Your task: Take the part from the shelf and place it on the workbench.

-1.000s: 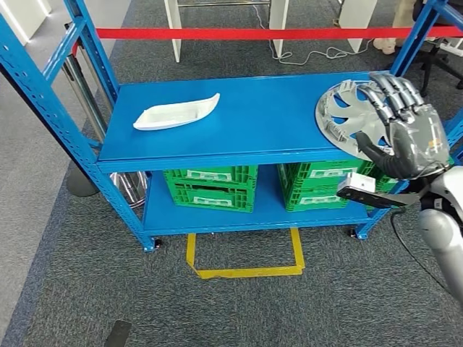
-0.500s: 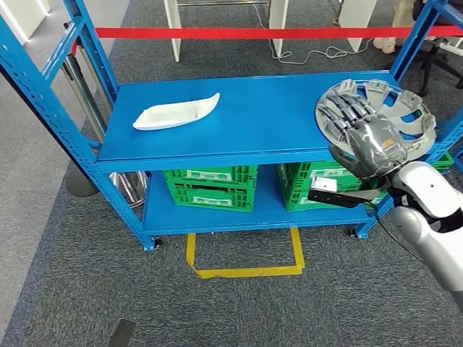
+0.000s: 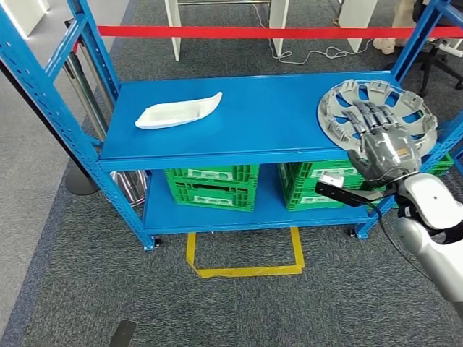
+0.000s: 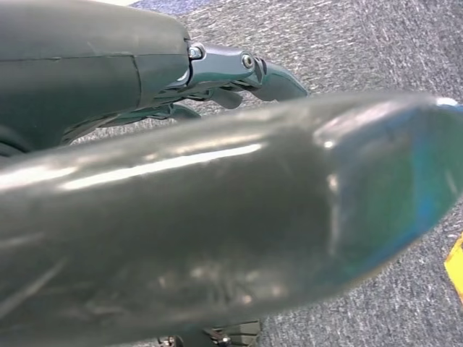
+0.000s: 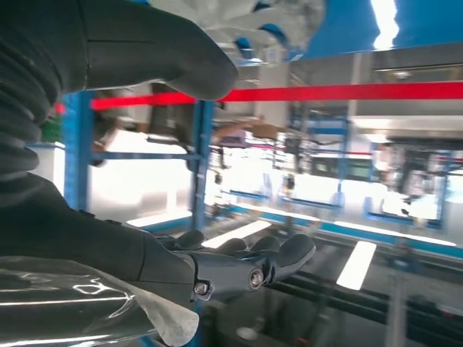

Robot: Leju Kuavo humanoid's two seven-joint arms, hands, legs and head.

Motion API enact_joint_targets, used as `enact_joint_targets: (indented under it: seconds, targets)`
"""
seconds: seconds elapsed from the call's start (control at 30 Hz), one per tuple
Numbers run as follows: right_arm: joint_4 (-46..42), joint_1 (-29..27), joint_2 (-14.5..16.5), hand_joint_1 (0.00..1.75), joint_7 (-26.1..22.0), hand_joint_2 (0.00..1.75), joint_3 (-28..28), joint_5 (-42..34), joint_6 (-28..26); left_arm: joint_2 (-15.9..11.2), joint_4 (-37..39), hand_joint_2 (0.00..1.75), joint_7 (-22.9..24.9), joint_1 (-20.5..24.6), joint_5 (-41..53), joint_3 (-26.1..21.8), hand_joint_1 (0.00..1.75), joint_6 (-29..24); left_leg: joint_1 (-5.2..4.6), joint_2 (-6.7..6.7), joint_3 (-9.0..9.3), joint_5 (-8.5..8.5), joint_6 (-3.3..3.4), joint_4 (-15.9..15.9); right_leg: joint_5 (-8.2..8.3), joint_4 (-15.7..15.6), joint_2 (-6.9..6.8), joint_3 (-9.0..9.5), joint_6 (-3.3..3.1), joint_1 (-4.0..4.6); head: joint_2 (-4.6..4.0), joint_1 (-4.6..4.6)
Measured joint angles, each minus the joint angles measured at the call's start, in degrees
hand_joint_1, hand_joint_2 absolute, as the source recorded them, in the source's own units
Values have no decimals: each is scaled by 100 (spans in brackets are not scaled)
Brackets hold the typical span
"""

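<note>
From the head, the right hand (image 3: 385,144) lies fingers-spread over the hubcap (image 3: 377,116) at the shelf's (image 3: 240,123) right end, a light, stiff disc best gripped by its near rim, while the wrist shows thumb and fingers apart, nothing held.

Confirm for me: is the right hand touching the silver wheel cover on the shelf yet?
Cannot tell. In the head view the right hand overlaps the wheel cover with fingers spread over its spokes, but contact or a gap isn't plainly visible.
</note>
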State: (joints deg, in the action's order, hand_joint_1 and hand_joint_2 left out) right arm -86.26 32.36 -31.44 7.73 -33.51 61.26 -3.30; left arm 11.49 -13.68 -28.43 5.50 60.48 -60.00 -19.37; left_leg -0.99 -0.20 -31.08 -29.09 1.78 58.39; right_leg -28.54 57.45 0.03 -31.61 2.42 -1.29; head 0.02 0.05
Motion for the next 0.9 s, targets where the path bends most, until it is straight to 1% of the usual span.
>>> enact_joint_targets:
  seconds: [0.03,0.1,0.13,0.17,0.2,0.27,0.3,0.33,0.37,0.4,0.43,0.47,0.5,0.53,0.6,0.63,0.67,0.7,0.77,0.8,0.83,0.87,0.9]
  targets:
    - [-12,-52,-5,0,96,175,145,-48,-4,-1,0,0,16,-6,-5,0,0,1,-2,-1,-11,1,15,8,9,-9,-1,-2,14,-1,0,1]
    - [-73,-212,-12,0,226,175,470,-87,-42,3,0,0,49,-22,-8,-1,0,2,13,2,-3,38,72,-49,15,-33,0,-9,53,1,0,2]
    - [-110,-300,-16,0,254,175,629,-81,-63,8,0,0,60,-27,-9,-1,0,2,27,7,13,68,105,-99,-24,4,0,-41,68,3,0,9]
    - [-143,-376,-21,0,262,175,757,-67,-76,13,1,0,65,-28,-11,-1,0,2,42,12,27,98,138,-150,-112,142,2,-121,77,6,0,18]
    - [-161,-440,-25,0,264,175,858,-57,-86,16,1,0,65,-28,-13,-1,0,3,53,18,38,119,158,-181,-247,402,3,-263,81,4,0,27]
    - [-177,-555,-28,0,275,175,997,-44,-92,22,6,0,69,-28,-15,0,0,9,51,24,33,123,174,-185,-522,1138,4,-642,97,5,0,37]
    - [-179,-621,-28,0,283,175,1045,-47,-92,24,9,0,77,-31,-13,0,0,12,51,25,35,119,175,-182,-568,1411,3,-801,111,1,0,36]
    - [-187,-693,-28,0,292,175,1095,-58,-92,26,14,0,86,-33,-6,1,0,14,54,24,40,110,172,-177,-507,1493,1,-875,125,-5,0,37]
    - [-200,-763,-28,0,299,175,1150,-74,-92,28,19,0,99,-34,8,2,0,16,61,21,49,94,161,-167,-343,1357,-3,-843,138,-17,0,38]
    - [-218,-830,-28,0,302,175,1214,-93,-92,31,23,0,108,-36,25,5,0,16,70,16,61,69,142,-148,-110,1027,-10,-713,152,-32,0,38]
    - [-236,-897,-27,0,302,175,1285,-109,-92,33,26,0,114,-37,42,11,0,17,72,8,65,36,110,-124,56,678,-20,-558,164,-39,0,39]
    - [-251,-956,-27,0,299,175,1354,-118,-92,33,28,0,121,-37,55,18,0,17,67,0,54,4,75,-79,151,366,-23,-406,157,-40,0,49]
    - [-262,-1015,-26,0,296,175,1413,-123,-93,33,30,0,124,-38,63,26,0,16,58,-4,33,-19,42,-41,172,185,-22,-314,128,-36,0,53]
    - [-270,-1081,-25,0,296,131,1463,-123,-100,31,32,0,127,-40,68,32,0,16,47,-6,8,-31,18,-16,125,135,-16,-282,89,-24,0,55]
    - [-282,-1211,-13,0,315,44,1544,-79,-152,27,34,0,128,-41,73,40,0,16,42,0,-17,-52,-16,9,103,135,-2,-283,5,-25,0,47]
    - [-291,-1265,4,0,339,0,1583,-26,-206,24,35,0,128,-37,74,42,0,18,45,2,-30,-92,-43,50,98,136,0,-281,-23,-31,0,38]
    - [-300,-1304,30,0,374,0,1620,53,-280,21,35,0,127,-28,78,45,0,24,52,3,-87,-182,-79,188,94,132,0,-274,-51,-41,0,26]
    - [-308,-1332,64,0,417,0,1652,140,-359,19,35,0,126,-19,83,48,0,34,62,3,-193,-311,-116,420,89,129,-2,-264,-78,-48,0,15]
    - [-317,-1401,158,0,518,0,1703,329,-490,20,36,0,125,-13,101,62,0,96,82,4,-573,-631,-162,1184,75,129,-5,-252,-112,-41,0,-3]
    - [-316,-1443,215,0,561,0,1723,405,-523,20,36,0,124,-18,111,72,0,143,88,4,-748,-714,-167,1501,69,130,-5,-246,-121,-36,0,-3]
    - [-315,-1490,275,0,598,0,1741,464,-541,20,37,0,124,-24,123,83,0,197,89,3,-858,-697,-160,1664,61,130,-2,-236,-130,-30,0,-3]
    - [-314,-1529,330,0,622,0,1760,493,-542,20,37,0,124,-29,137,92,0,247,87,3,-858,-558,-142,1585,53,130,3,-222,-137,-24,0,-3]
    - [-313,-1557,385,0,636,0,1781,510,-537,20,37,0,123,-31,149,100,0,292,83,2,-769,-332,-112,1311,46,130,11,-205,-141,-19,0,-3]
